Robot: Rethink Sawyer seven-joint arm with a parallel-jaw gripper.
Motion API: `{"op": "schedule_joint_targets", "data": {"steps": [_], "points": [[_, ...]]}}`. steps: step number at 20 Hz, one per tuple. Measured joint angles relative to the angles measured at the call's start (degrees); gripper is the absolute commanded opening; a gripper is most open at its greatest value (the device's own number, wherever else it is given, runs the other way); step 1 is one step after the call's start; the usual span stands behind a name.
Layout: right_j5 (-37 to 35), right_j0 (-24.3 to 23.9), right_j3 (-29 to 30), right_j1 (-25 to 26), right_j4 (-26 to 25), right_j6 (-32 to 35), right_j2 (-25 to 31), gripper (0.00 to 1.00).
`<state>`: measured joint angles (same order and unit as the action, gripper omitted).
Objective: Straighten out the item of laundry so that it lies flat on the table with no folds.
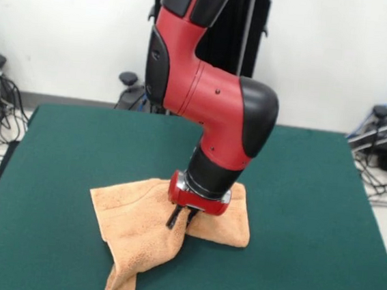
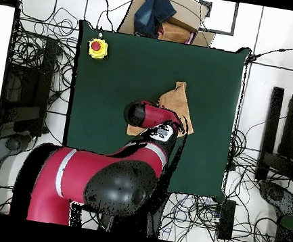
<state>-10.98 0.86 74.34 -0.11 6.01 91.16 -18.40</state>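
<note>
Towel (image 1: 144,240): peach-orange terry cloth, lying rumpled on the near half of the desk (image 1: 312,197), a little left of centre in the front view. One corner is drawn out into a narrow folded tail that reaches toward the near desk edge; the rest lies in a broad flap to the left and a smaller flap to the right of the arm, with creases running between them. In the overhead view only part of the cloth shows beside the arm, the remainder hidden beneath it.

Gripper (image 1: 181,218): black jaws under a red wrist housing, pointing down onto the middle of the towel and touching it at a raised ridge of cloth. The jaws stand close together and seem to pinch that fold, though the grip itself is too small to see clearly.

Arm (image 1: 205,98): red and black, coming down from above over the towel.

Desk: dark green felt-like top, much larger than the towel.

Yellow box with red button (image 2: 98,48): near one desk corner, well apart from the towel.

No readable writing or brand marks.
</note>
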Motion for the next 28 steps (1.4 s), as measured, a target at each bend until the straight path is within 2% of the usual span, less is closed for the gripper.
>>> {"op": "schedule_joint_targets", "data": {"steps": [11, 15, 24, 28], "points": [[-0.06, 0.06, 0.14, -0.32, -0.02, 0.0, -0.02, 0.0], [-1.37, 0.07, 1.3, -2.56, -0.03, 0.0, -0.02, 0.0], [-7.46, -0.04, 6.57, -12.08, -0.03, 0.0, 0.0, 0.0], [-7.55, -0.09, 7.78, -13.9, -0.05, 0.0, 0.03, 0.0]]}}
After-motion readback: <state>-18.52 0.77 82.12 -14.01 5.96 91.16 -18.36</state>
